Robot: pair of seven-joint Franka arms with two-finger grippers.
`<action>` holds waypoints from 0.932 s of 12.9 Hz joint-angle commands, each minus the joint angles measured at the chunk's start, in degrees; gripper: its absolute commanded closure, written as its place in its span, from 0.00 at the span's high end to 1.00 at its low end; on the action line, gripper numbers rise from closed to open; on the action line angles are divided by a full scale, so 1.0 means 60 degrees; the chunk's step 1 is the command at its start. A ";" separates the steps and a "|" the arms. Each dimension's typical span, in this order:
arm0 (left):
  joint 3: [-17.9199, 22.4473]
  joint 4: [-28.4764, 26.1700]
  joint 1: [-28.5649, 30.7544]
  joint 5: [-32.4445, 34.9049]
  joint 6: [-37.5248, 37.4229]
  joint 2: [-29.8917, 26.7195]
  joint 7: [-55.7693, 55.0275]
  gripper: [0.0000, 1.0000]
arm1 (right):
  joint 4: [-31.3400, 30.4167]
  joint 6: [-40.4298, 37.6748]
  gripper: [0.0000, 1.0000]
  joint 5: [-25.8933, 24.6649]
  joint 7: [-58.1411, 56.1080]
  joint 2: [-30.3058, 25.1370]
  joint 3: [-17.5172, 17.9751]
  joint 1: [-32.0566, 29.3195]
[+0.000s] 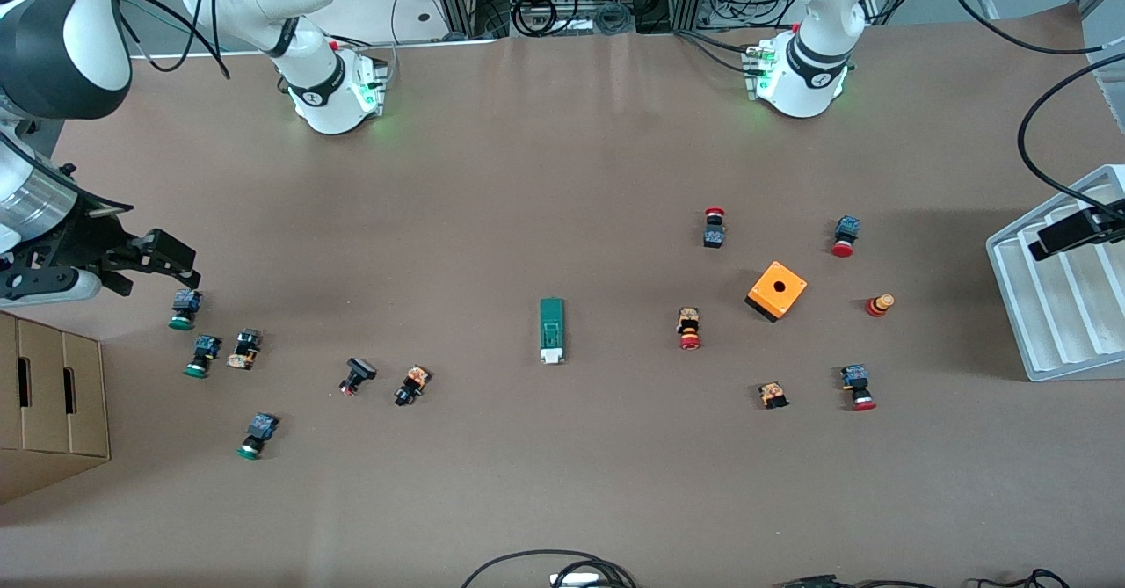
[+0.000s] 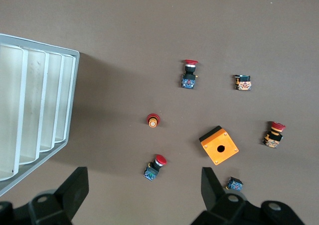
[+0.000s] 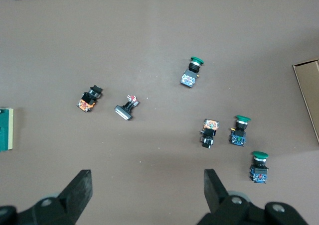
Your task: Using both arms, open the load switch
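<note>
The load switch, a narrow dark-green block with a white tab at the end nearer the front camera, lies flat near the middle of the table. Only its edge shows in the right wrist view. My right gripper hangs open and empty over the right arm's end of the table, above a green-capped pushbutton. My left gripper is open and empty over the white tray's rim at the left arm's end. Both are well apart from the switch.
A white ribbed tray and an orange box with a hole sit toward the left arm's end among red-capped pushbuttons. A cardboard box and green-capped pushbuttons lie toward the right arm's end.
</note>
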 commanded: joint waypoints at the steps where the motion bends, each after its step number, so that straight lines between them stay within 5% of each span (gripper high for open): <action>1: -0.0028 0.0123 0.0051 0.0026 -0.0011 0.0012 0.0058 1.00 | 0.0080 -0.0092 1.00 -0.0200 -0.0035 -0.0029 -0.0029 0.0025; 12: -0.0028 0.0108 0.0036 0.0041 0.0238 0.0027 0.0058 1.00 | 0.0167 -0.0077 1.00 -0.0200 0.0037 0.0029 -0.0029 0.0039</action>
